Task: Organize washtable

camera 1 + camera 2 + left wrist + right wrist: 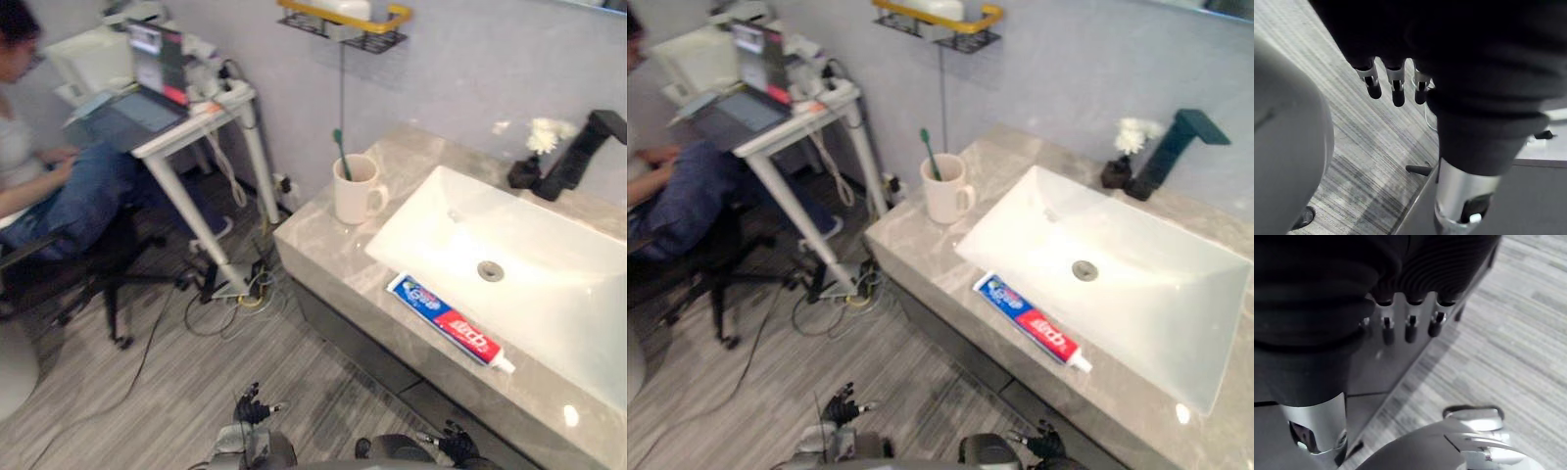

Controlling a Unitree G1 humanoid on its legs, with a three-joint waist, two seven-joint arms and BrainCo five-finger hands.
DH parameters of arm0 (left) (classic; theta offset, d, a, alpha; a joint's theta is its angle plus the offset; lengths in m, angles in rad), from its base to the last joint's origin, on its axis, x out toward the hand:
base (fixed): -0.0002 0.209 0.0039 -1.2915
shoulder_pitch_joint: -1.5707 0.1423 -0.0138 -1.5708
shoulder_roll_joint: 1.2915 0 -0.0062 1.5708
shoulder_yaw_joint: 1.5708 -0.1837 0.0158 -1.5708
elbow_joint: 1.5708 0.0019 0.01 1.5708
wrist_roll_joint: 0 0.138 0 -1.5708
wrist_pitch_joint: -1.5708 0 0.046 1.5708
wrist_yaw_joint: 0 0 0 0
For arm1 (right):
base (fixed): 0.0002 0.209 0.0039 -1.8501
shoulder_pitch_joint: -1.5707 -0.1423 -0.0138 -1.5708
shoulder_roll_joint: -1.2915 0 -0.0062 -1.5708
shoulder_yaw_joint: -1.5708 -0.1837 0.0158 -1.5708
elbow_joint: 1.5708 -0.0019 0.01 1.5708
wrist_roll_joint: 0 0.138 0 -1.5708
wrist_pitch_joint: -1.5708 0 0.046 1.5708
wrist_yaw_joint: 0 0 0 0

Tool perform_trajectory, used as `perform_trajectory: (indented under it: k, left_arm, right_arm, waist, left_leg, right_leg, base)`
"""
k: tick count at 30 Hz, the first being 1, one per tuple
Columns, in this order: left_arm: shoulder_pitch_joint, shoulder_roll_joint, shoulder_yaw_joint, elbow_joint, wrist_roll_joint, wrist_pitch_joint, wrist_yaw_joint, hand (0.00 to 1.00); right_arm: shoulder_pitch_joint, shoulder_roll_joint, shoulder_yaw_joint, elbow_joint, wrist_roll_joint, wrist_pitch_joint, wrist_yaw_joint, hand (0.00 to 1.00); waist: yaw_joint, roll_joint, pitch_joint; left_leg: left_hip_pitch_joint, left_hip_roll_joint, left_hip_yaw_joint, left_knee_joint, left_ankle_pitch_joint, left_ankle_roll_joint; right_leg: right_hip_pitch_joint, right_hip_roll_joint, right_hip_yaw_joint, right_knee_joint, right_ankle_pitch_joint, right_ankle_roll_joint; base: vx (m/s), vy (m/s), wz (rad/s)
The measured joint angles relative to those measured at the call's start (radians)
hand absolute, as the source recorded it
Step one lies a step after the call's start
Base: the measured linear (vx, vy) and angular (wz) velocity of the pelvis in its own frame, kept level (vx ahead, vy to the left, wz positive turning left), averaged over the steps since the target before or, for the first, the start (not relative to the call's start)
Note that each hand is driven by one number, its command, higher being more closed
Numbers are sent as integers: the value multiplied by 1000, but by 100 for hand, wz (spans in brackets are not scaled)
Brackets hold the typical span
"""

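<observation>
Nearest, low at the bottom edge: left hand and right hand, both above the striped grey floor, in front of the marble desk and apart from it. In the left wrist view, fingers straight and a little spread, pointing down to the floor, holding nothing. In the right wrist view, fingers the same: straight, relaxed, holding nothing.

Further, on the near rim of the desk: toothpaste tube, blue, red and white, lying flat just beside the front edge of the white sink, cap toward the robot's right. In the middle of the sink, a round metal drain. Left of the sink, near the desk corner: cream mug, upright, with a green toothbrush standing in it, head up.

Behind the sink, at the wall: black faucet, and just beside it a small dark vase with a white flower. Above the mug on the wall, a wire rack with yellow rail. Far left: a seated person at a white side desk with a laptop.
</observation>
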Motion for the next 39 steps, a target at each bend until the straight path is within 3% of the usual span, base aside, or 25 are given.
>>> perform_trajectory:
  k: [1,2,6,7,8,9,11,13,15,18,20,24,25,28,29,30,31,36,39]
  left_arm:
    - [0,-1,0,2,0,0,0,0]
    - [0,-2,0,7,1,-1,-1,0]
    - [0,38,-17,39,2,0,-2,0]
    - [-3,52,-39,48,2,1,-1,0]
    - [2,59,-45,53,2,3,-1,0]
    - [4,61,-45,55,1,3,0,0]
    - [1,75,-51,88,1,6,0,0]
    - [-1,76,-69,94,1,13,0,0]
    - [-3,73,-105,114,1,18,-2,0]
    - [-2,51,-119,116,3,21,-3,0]
    - [-3,54,-119,115,3,21,-4,0]
    - [-8,63,-108,108,3,20,-3,0]
    - [-10,62,-108,106,3,20,-3,0]
    - [-10,66,-109,104,2,15,-3,0]
    - [-9,64,-113,105,3,12,-3,0]
    - [-9,61,-118,105,3,12,-3,0]
    - [-13,66,-118,106,4,12,-4,0]
    - [-5,90,-117,107,3,14,-4,0]
    - [0,96,-114,109,1,16,-2,0]
  right_arm:
    - [5,0,0,-1,0,0,0,0]
    - [13,0,-1,-1,0,2,1,0]
    - [29,52,-5,1,-1,11,2,0]
    - [28,55,-5,2,-2,15,2,0]
    - [21,53,-4,9,-2,15,4,0]
    - [13,51,-3,16,-2,15,4,0]
    - [-8,44,-3,37,-2,14,4,0]
    - [-10,33,0,37,-2,13,3,0]
    - [-12,17,-1,39,-2,6,2,0]
    - [-13,-7,-7,52,-1,-1,0,0]
    - [-14,-9,-10,63,-1,-2,-1,0]
    - [-14,-5,-19,69,-1,-1,-2,0]
    - [-18,-5,-24,72,0,2,-3,0]
    - [-20,6,-41,72,1,6,-6,0]
    - [-20,3,-42,71,1,5,-6,0]
    - [-21,-6,-42,73,1,5,-5,0]
    - [-21,3,-48,77,5,5,-8,0]
    - [-3,42,-77,74,20,9,-9,0]
    - [-4,40,-85,74,20,13,-10,0]
  waist:
    - [2,2,-5]
    - [8,4,-16]
    - [9,-78,-72]
    - [10,-84,-76]
    - [13,-83,-75]
    - [13,-81,-75]
    - [9,-76,-72]
    - [6,-57,-74]
    - [-7,-33,-78]
    - [-23,8,-75]
    - [-20,7,-74]
    - [2,-5,-62]
    - [13,0,-60]
    - [11,-9,-54]
    - [9,-1,-55]
    - [10,11,-55]
    - [8,-7,-53]
    - [10,-48,-64]
    - [8,-48,-70]
  left_leg:
    - [3,1,2,-22,3,3]
    - [12,1,16,-30,58,-9]
    - [58,-62,152,-53,42,23]
    - [82,-65,196,-73,40,28]
    - [117,-65,246,-104,42,33]
    - [135,-66,276,-121,45,39]
    - [180,-70,357,-155,47,42]
    - [191,-68,394,-163,47,42]
    - [207,-70,413,-180,47,42]
    - [218,-67,429,-157,46,41]
    - [202,-55,429,-88,43,35]
    - [75,19,401,236,22,7]
    - [65,14,341,246,-25,9]
    - [61,-19,217,106,-49,18]
    - [64,-34,146,-8,-24,4]
    - [69,-30,129,-40,-1,22]
    - [93,-49,157,-58,1,25]
    - [139,-100,241,-107,1,55]
    - [159,-118,270,-142,9,68]
  right_leg:
    - [-1,1,18,9,-10,17]
    - [-2,1,42,22,-24,42]
    - [-23,-86,118,28,-24,112]
    - [-39,-97,105,28,1,148]
    - [-49,-109,53,36,24,161]
    - [-59,-118,11,46,32,163]
    - [-88,-155,-230,58,54,120]
    - [-90,-162,-343,40,71,89]
    - [-68,-152,-370,-13,82,72]
    - [-23,-143,-360,-83,92,77]
    - [-1,-144,-355,-104,96,75]
    - [24,-120,-278,-144,103,66]
    - [23,-117,-236,-149,103,65]
    - [23,-127,-156,-143,108,72]
    - [17,-125,-130,-144,114,87]
    - [13,-117,-118,-148,117,98]
    - [15,-132,-91,-153,121,124]
    - [-1,-176,-37,-169,136,149]
    - [0,-181,-24,-200,159,152]
  base:
    - [255,305,-113]
    - [226,297,-86]
    - [258,358,-82]
    - [89,239,-93]
    - [69,218,-96]
    - [49,215,-104]
    - [45,146,-103]
    - [45,30,-81]
    - [58,7,-51]
    - [76,5,-23]
    - [43,-47,-11]
    - [48,-42,-50]
    - [97,92,-87]
    - [64,157,-83]
    - [36,205,-81]
    - [38,271,-75]
    - [41,205,-61]
    - [50,159,-43]
    - [47,102,-32]
